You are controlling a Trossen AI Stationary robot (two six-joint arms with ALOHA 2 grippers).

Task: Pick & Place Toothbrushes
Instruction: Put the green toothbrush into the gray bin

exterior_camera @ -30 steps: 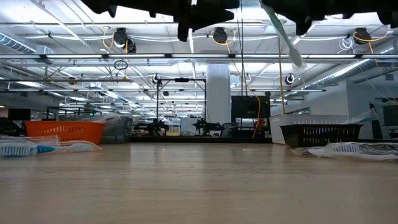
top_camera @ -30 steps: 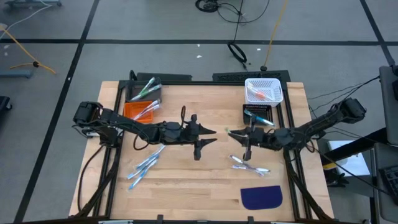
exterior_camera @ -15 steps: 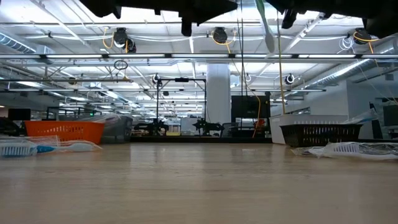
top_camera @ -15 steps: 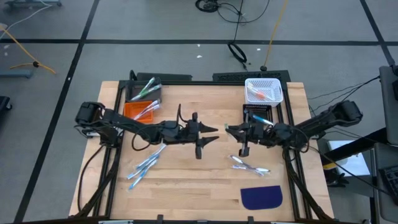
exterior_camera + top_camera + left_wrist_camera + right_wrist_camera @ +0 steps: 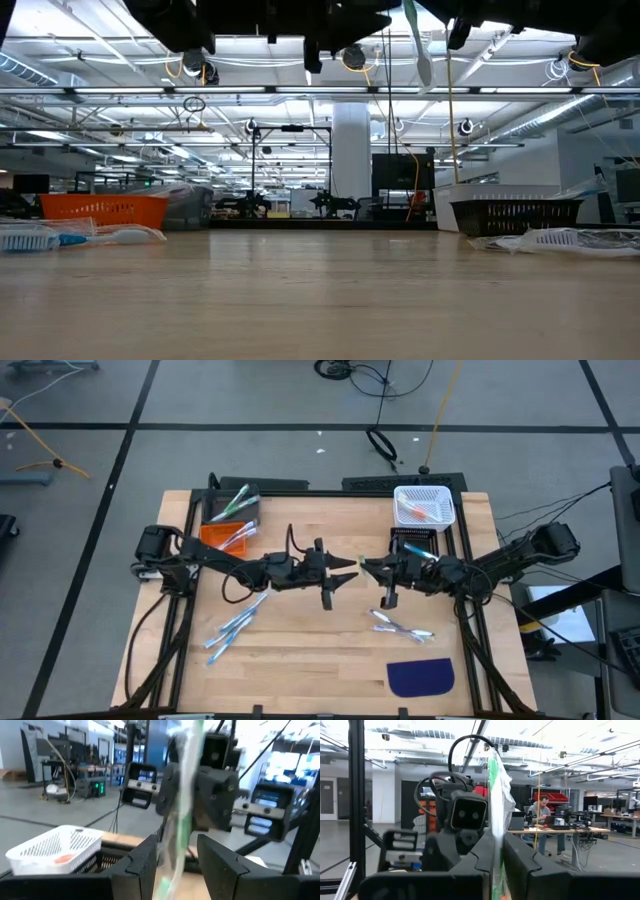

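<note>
A green toothbrush in a clear wrapper is held in the air over the table's middle by my right gripper, which is shut on it. My left gripper faces it from the table's left and is open. In the left wrist view its fingers stand on either side of the toothbrush; I cannot tell whether they touch it. The low view shows the toothbrush hanging near upright. Loose toothbrushes lie flat on the table at the left and the right. My right gripper pinches the wrapped toothbrush's handle between its two fingers. The fingers come nearly level from the table's right and lie across the toothbrush. It stands close to upright, sticking out above and below the fingers, lifted clear of the table.
An orange bin and a dark bin with green toothbrushes stand far left. A white basket and a dark bin stand far right. A dark blue mat lies near right.
My left gripper has moved toward the table's right, up to the toothbrush. My right gripper has shifted toward the table's left and tipped upward, staying shut. The toothbrush has swung from slanted to nearly upright.
</note>
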